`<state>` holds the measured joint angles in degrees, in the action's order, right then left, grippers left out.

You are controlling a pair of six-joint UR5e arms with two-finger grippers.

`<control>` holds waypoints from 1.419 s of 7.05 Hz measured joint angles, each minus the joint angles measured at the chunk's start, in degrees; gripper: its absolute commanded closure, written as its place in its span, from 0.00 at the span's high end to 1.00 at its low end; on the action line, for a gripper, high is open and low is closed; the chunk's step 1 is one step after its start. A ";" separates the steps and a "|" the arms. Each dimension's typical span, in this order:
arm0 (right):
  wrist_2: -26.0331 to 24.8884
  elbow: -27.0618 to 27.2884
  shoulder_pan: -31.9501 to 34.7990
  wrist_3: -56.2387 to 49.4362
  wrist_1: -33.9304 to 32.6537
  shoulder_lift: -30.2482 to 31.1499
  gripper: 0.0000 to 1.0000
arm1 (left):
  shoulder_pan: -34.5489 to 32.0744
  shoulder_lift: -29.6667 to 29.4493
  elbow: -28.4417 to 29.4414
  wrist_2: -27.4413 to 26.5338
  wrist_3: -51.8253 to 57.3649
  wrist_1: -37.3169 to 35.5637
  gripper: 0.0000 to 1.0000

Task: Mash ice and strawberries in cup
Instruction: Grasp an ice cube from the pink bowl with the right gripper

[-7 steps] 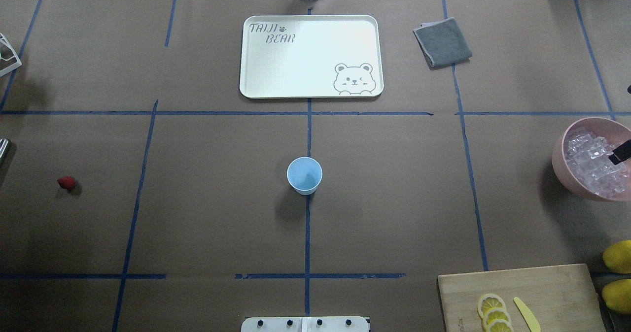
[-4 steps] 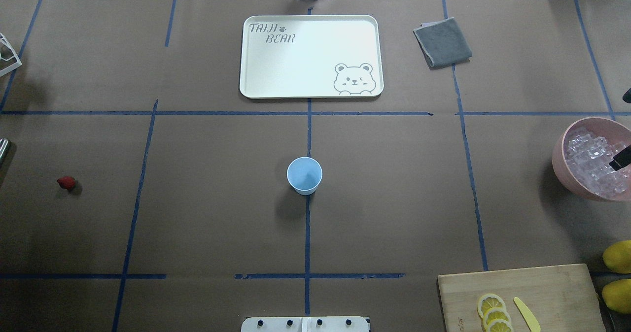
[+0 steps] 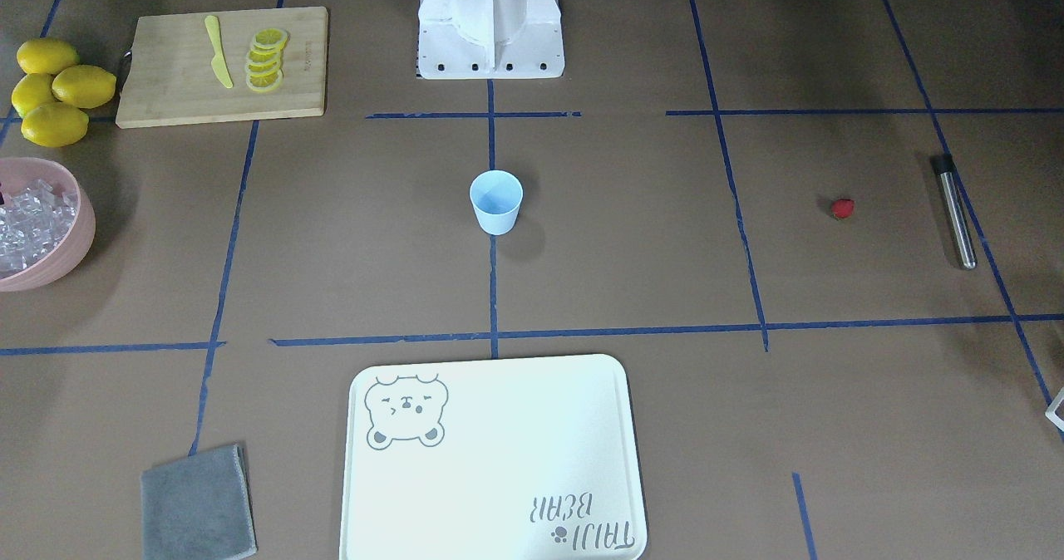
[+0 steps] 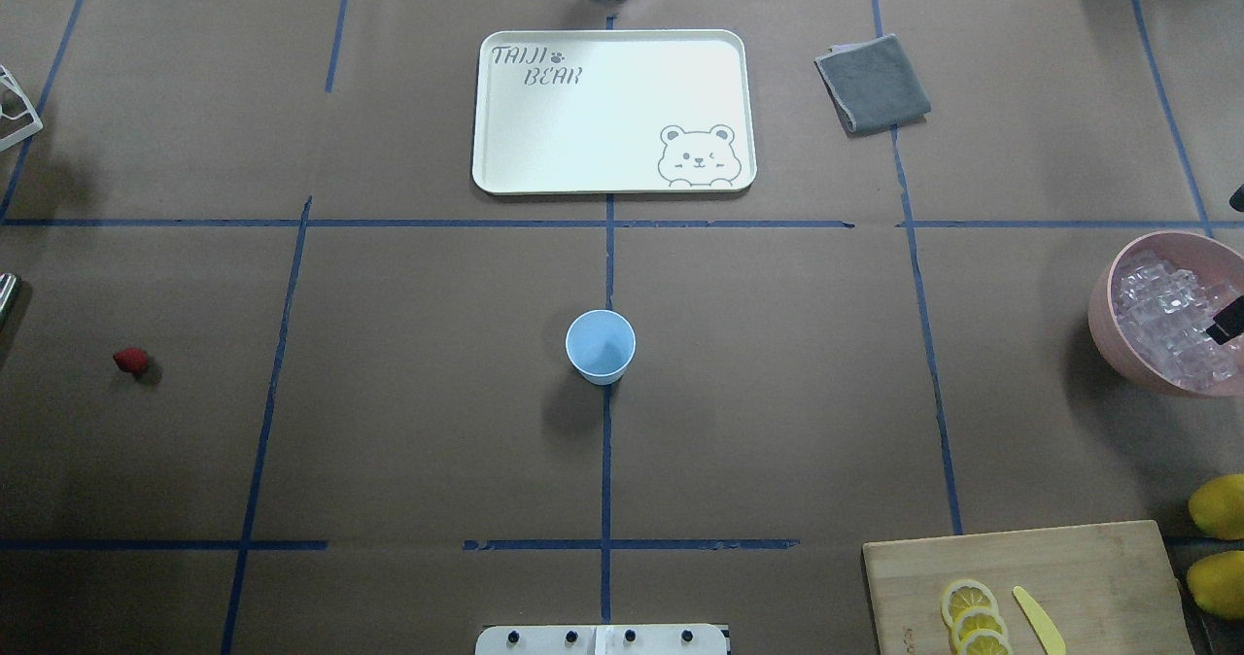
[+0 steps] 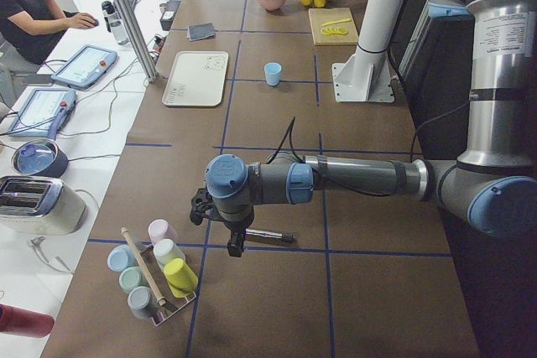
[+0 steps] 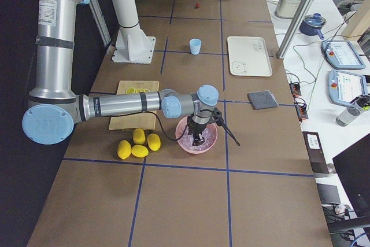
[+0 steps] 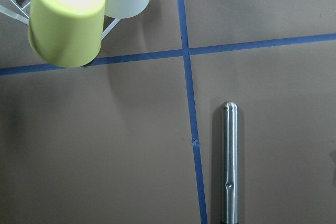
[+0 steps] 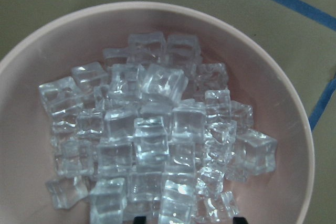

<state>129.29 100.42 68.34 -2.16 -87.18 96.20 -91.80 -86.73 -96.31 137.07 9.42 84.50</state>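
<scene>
right wrist-mounted, ice (image 8: 152, 129) piled, pink bowl (image 8: 29, 69)

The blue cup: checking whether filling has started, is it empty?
Empty: the cup shows only bare blue inside from overhead; the ice is in the pink bowl, the strawberry on the table.

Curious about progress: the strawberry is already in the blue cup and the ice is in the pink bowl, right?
No: the strawberry lies on the table, far from the cup, which is empty, as the overhead view shows. The ice is in the pink bowl.
</scene>
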 measured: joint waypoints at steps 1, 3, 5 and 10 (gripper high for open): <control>0.00 -0.20 -0.11 0.16 -0.01 -0.10 0.61 | 0.02 0.27 -0.31 -0.03 -0.01 -0.02 1.00; -0.02 -0.37 -0.71 0.37 0.05 -0.46 0.61 | 0.04 0.43 -0.65 -0.05 -0.02 -0.10 1.00; -0.08 -0.63 -1.35 0.36 0.08 -0.95 0.60 | 0.04 0.55 -1.06 -0.05 -0.02 -0.26 1.00; -0.09 -1.00 -1.37 -0.05 0.08 -0.93 0.30 | 0.02 0.60 -1.23 -0.05 -0.07 -0.37 1.00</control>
<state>129.20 99.43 66.97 -2.21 -87.10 95.27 -91.78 -86.13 -97.54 137.02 9.35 84.13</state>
